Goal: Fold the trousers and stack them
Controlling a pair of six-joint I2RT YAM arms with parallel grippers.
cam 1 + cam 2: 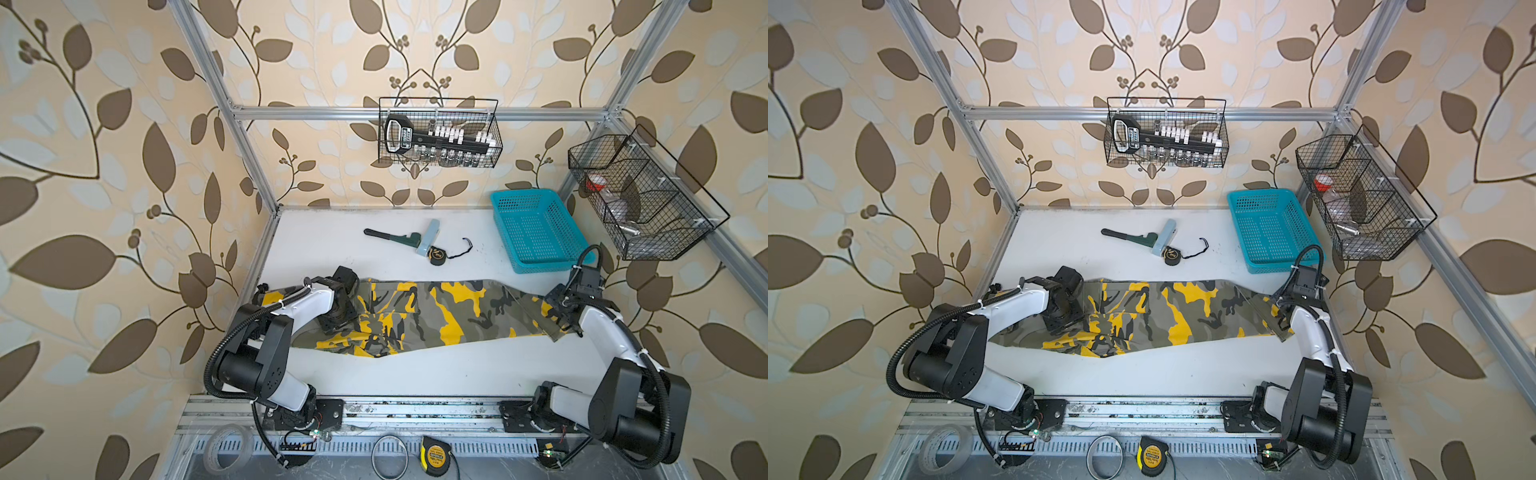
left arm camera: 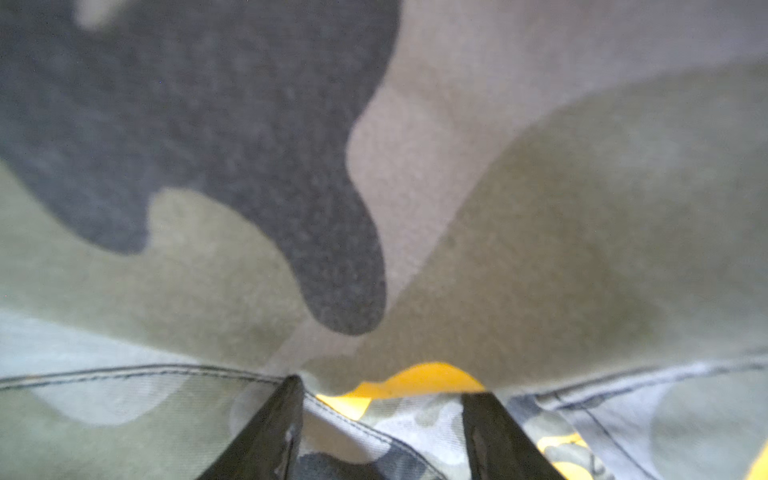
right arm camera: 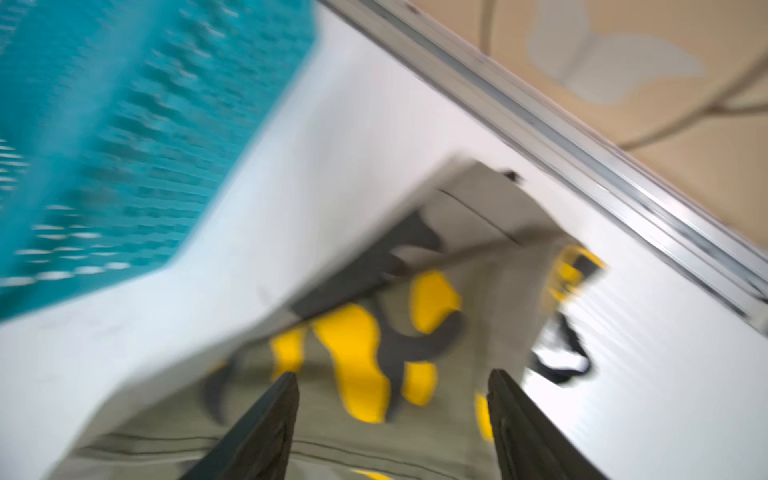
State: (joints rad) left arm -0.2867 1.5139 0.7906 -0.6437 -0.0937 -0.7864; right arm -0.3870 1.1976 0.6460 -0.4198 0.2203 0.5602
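Item: long cargo trousers (image 1: 436,316), camouflage cloth in olive-grey, black and yellow. They lie flat, stretched from beneath left gripper (image 2: 378,386) to beneath right gripper (image 3: 392,376). Both jaws stand apart. Likely soft, light and limp; best pinched at the ends, through both layers.

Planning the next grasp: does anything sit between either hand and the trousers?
Nothing visible. The left hand and the right hand, both open, are at the trousers, one toward each end. The wrench, tape measure and turquoise basket lie farther back, off the cloth.
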